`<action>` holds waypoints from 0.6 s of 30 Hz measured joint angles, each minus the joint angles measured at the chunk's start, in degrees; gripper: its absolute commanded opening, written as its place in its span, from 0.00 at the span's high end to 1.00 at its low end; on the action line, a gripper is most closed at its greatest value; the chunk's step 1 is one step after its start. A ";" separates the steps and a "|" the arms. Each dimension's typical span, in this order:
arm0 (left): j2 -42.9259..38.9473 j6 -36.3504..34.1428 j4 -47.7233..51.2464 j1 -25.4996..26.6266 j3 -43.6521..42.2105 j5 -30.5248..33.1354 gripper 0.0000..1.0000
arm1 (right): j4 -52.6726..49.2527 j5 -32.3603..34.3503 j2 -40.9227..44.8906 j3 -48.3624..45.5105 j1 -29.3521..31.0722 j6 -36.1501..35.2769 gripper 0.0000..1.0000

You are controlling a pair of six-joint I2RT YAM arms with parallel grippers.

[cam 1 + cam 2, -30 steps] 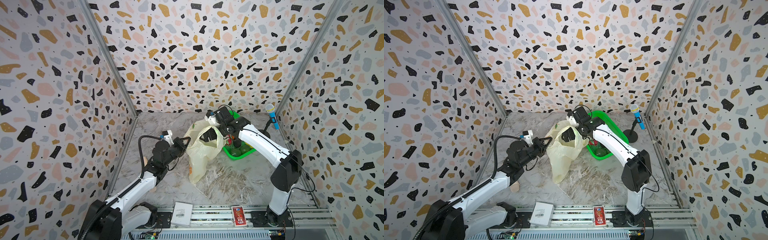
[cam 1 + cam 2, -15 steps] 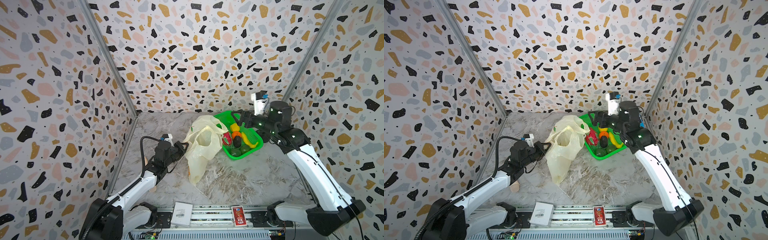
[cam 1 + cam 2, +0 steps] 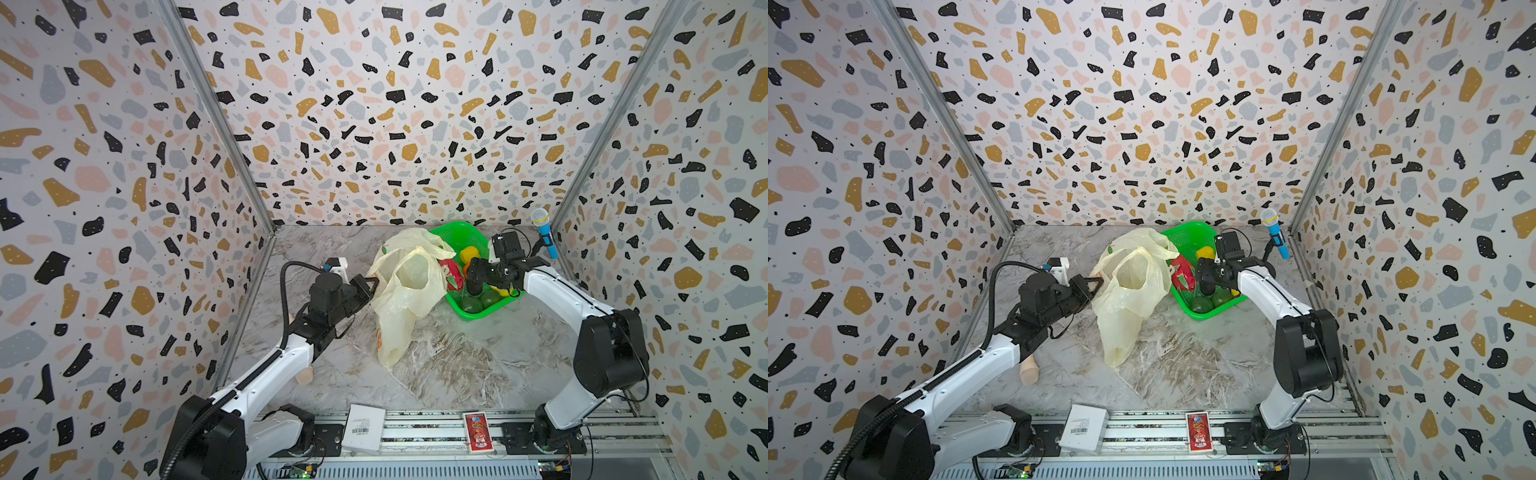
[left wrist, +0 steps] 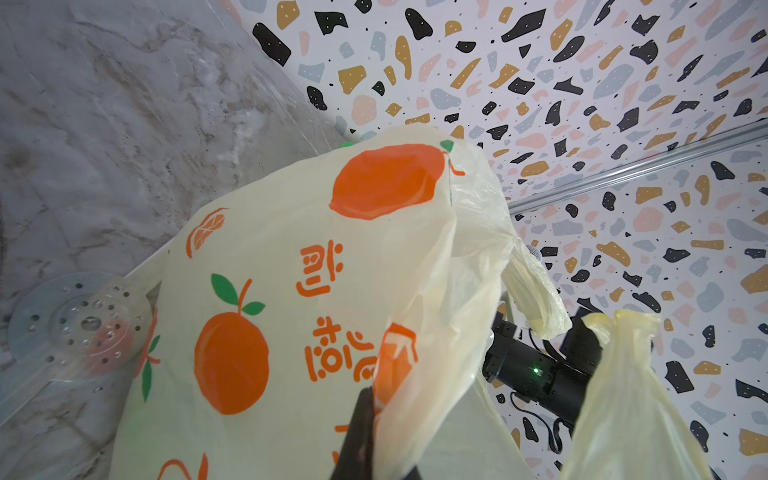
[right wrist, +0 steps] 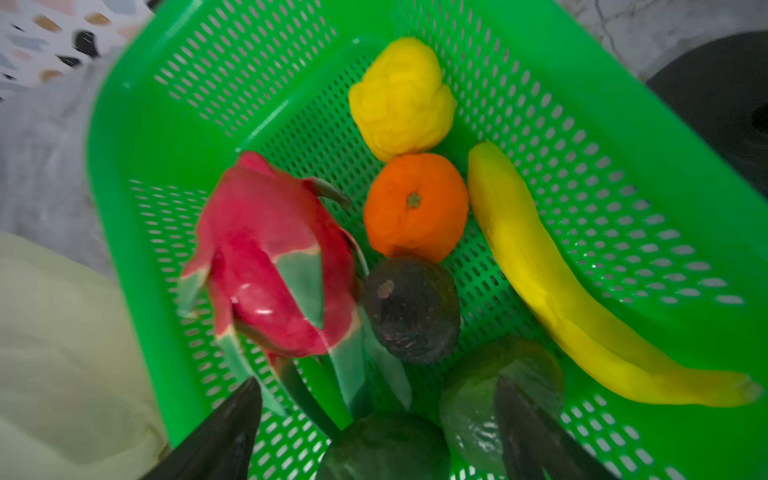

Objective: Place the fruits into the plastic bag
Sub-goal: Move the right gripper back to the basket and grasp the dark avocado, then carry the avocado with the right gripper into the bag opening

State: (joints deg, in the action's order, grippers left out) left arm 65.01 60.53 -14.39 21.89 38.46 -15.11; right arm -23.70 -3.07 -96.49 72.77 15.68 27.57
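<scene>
The thin, crinkly, pale yellow translucent plastic bag (image 3: 405, 291), printed with orange fruits and orange characters (image 4: 270, 291), stood lifted by one edge of its mouth. Its mouth gaped, its loop handles drooped, and its lower end trailed on the marble floor. It stood just beside the bright green mesh basket (image 5: 137, 166), perhaps touching it.

The toy fruits still in view lay in that basket. A lumpy yellow fruit (image 5: 401, 93) touched a round orange (image 5: 415, 205). A long yellow banana (image 5: 582, 291) lay along one wall. A red-pink dragon fruit (image 5: 270, 257) with green scales lay beside a blackish avocado (image 5: 411, 309). At the basket's near end sat a dark green fruit (image 5: 386, 446) and a paler green fruit (image 5: 469, 395).
</scene>
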 measured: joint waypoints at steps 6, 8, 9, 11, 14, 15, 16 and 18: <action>0.37 -0.85 0.35 0.00 0.04 -0.31 1.00 | -0.63 1.97 -7.13 5.22 -0.09 -1.53 0.28; 0.48 -0.98 0.39 0.00 0.04 -0.42 1.00 | -0.22 2.97 -8.28 5.53 -0.09 -1.97 0.34; 0.52 -0.98 0.42 0.00 0.04 -0.44 1.00 | -0.33 3.37 -8.63 5.53 -0.09 -2.12 0.36; 0.55 -1.01 0.42 0.00 0.04 -0.44 1.00 | -0.22 4.00 -9.44 5.53 -0.09 -2.16 0.39; 0.55 -0.98 0.42 0.00 0.04 -0.44 1.00 | -0.07 4.26 -10.95 5.53 -0.09 -2.14 0.44; 0.55 -0.98 0.42 0.00 0.04 -0.44 1.00 | 0.11 4.35 -11.45 5.53 -0.09 -2.21 0.49; 0.55 -0.96 0.42 0.00 0.04 -0.46 1.00 | 0.24 4.46 -11.85 5.53 -0.15 -2.27 0.53; 0.55 -0.96 0.42 0.00 0.04 -0.44 1.00 | 0.94 4.35 -12.11 5.53 -0.33 -2.34 0.60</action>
State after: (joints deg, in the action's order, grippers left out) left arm 65.56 59.57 -13.98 21.89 38.50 -15.55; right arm -22.76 1.28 -108.60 78.30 15.35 25.23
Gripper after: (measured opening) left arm 0.047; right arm 0.466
